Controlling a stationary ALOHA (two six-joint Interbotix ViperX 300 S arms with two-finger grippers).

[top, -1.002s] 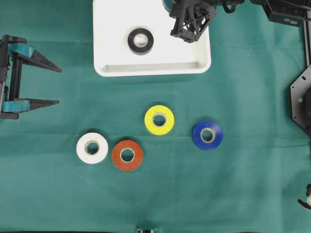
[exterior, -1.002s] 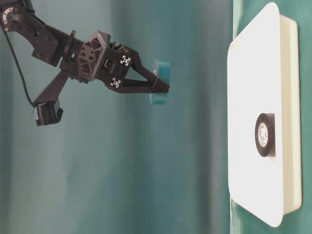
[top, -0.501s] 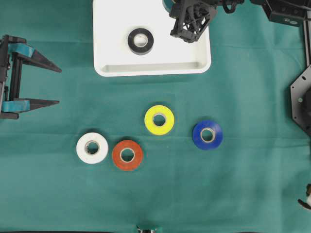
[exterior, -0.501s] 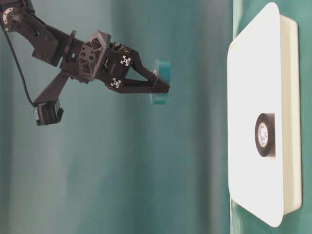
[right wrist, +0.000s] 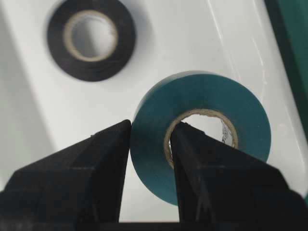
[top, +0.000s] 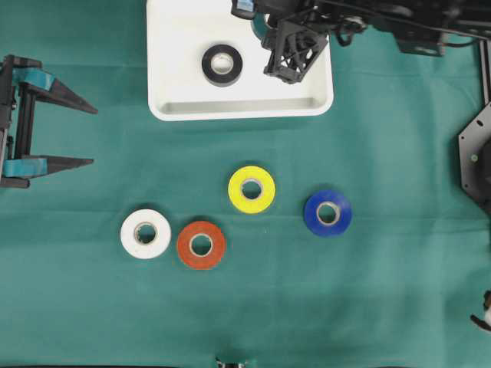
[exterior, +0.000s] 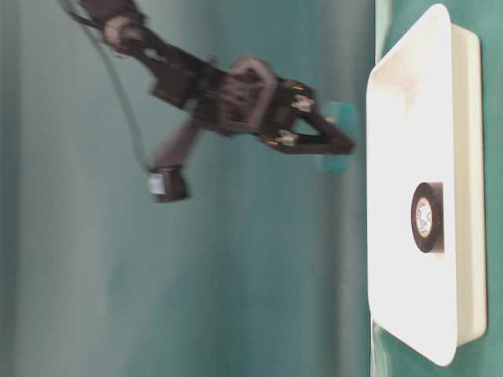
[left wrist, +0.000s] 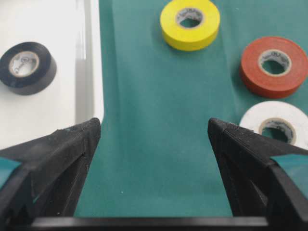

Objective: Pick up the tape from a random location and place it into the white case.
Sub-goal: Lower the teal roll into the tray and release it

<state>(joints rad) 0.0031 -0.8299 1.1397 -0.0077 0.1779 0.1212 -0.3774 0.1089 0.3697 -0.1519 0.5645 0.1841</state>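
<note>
now green tape: glossy teal-green roll, tan cardboard core, pinched through its wall by right gripper, one finger in core, one outside. held over white case, not touching it. black tape flat inside case. left gripper spread wide, holding nothing.

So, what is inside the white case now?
The white case holds one black tape roll, lying flat. The right tool holds a green roll above it and covers part of the floor.
</note>
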